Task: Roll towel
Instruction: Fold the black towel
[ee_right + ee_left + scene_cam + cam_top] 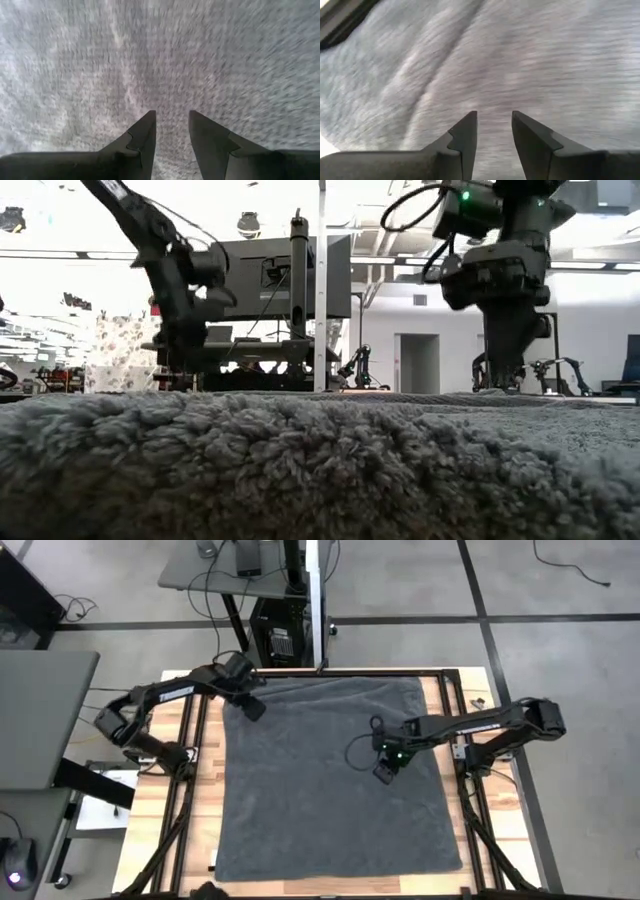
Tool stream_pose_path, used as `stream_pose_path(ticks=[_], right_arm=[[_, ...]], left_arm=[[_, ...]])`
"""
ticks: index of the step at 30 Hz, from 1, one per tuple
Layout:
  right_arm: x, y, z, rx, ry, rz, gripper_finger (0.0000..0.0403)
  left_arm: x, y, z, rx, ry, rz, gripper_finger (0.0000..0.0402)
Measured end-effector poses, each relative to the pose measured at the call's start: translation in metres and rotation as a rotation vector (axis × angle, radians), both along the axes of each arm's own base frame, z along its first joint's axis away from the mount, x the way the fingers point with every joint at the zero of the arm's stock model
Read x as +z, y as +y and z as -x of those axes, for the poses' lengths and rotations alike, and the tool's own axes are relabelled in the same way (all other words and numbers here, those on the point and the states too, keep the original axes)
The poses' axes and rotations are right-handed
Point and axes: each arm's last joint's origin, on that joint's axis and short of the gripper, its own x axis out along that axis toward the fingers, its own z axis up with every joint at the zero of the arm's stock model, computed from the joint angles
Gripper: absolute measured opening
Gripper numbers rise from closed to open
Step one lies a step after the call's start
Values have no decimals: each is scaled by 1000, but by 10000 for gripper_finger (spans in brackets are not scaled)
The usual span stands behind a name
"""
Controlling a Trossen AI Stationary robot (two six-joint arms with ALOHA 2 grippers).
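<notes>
The towel [330,780] lies spread flat across the wooden worktop [150,830], covering most of it. The left gripper [252,708] hangs over the towel's corner at about eleven o'clock, fingers parted and empty. The right gripper [385,770] hangs near the middle, toward two o'clock, likewise parted with nothing between. Beyond the worktop stand a monitor [285,275] on a desk [240,565] and a grey tiled floor [560,600].

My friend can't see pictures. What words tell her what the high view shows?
A big grey towel lies flat on a wooden table. The left gripper is at its far left corner, and the right gripper is above its middle, both open.
</notes>
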Motion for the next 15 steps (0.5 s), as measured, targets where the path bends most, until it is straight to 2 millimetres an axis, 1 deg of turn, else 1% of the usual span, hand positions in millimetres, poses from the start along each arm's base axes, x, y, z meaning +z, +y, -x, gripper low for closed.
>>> stream_pose_path(ticks=[2,4,7,11,15], right_arm=[[2,4,1,32,-9,6,107],[2,10,1,79,-11,14,107],[1,23,1,190,-14,36,107],[-1,44,1,294,-33,126,107],[-12,66,7,349,-72,130,107]], left_arm=[[14,-15,-4,-57,-79,11,106],[24,-32,-9,-120,-138,36,106],[34,-66,-18,-250,-151,62,106],[32,-116,-31,-422,-76,124,106],[18,-169,-46,-512,51,153,106]])
